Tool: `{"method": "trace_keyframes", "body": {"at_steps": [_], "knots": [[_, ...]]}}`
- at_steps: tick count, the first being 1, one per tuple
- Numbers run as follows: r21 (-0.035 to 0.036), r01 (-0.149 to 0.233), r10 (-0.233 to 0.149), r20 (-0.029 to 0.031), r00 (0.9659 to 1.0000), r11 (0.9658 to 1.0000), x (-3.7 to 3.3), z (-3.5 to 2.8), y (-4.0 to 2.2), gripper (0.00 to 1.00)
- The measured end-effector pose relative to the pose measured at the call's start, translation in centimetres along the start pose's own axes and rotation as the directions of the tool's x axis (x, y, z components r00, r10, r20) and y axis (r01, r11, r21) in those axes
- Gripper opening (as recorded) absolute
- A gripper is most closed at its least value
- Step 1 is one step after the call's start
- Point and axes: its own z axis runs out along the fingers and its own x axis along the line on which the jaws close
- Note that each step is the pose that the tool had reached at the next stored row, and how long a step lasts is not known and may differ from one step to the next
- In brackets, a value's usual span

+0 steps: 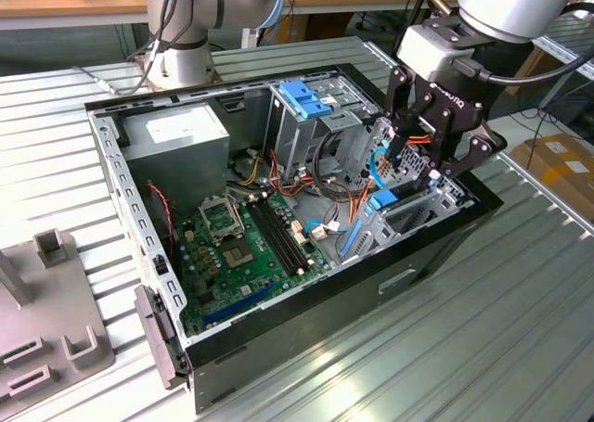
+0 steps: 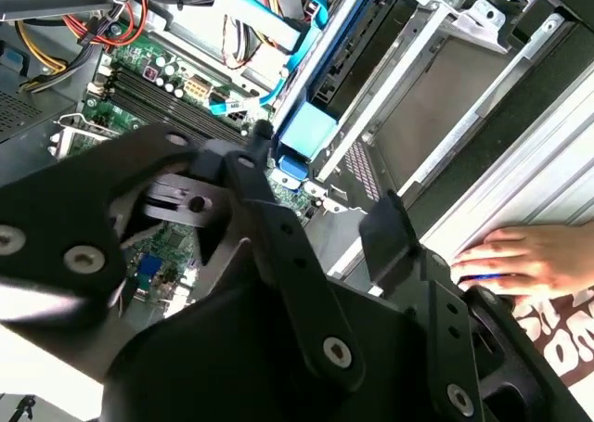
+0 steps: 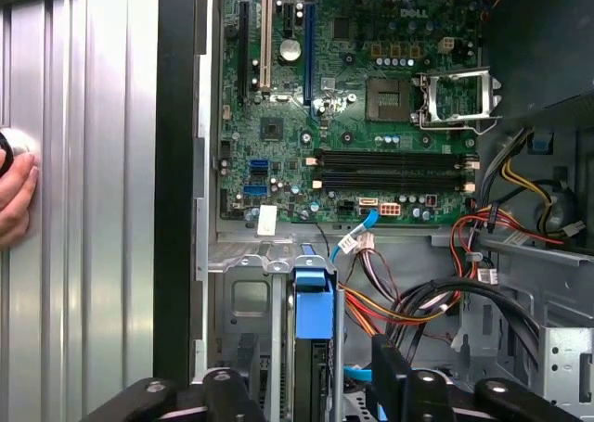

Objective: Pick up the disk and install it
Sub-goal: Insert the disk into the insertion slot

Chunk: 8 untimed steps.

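The disk (image 1: 380,201) stands on edge in a bay at the front of the open computer case (image 1: 121,190), at the exterior view's right. Its light-blue rail and dark body show in the first wrist view (image 3: 313,297) and the second wrist view (image 2: 306,130). My gripper (image 1: 418,162) hangs just above that bay. It is open, with one black finger on each side of the disk and apart from it, as both wrist views show (image 3: 306,376) (image 2: 320,172).
Inside the case are a green motherboard (image 1: 241,246), a grey power-supply box (image 1: 176,134), a drive cage with a blue bracket (image 1: 302,97) and loose cables (image 3: 418,301). A person's hand (image 2: 520,260) rests on the ribbed table beside the case. A grey fixture (image 1: 46,311) stands at the exterior view's left.
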Motion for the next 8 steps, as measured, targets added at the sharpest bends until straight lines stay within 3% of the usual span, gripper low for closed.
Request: {"method": "trace_keyframes", "body": {"at_steps": [1,8], "knots": [[0.0,0.0,0.0,0.0001,1.0,1.0,0.0,0.0,0.0,0.68],[0.0,0.0,0.0,0.0002,1.0,1.0,0.0,0.0,0.0,0.68]]}}
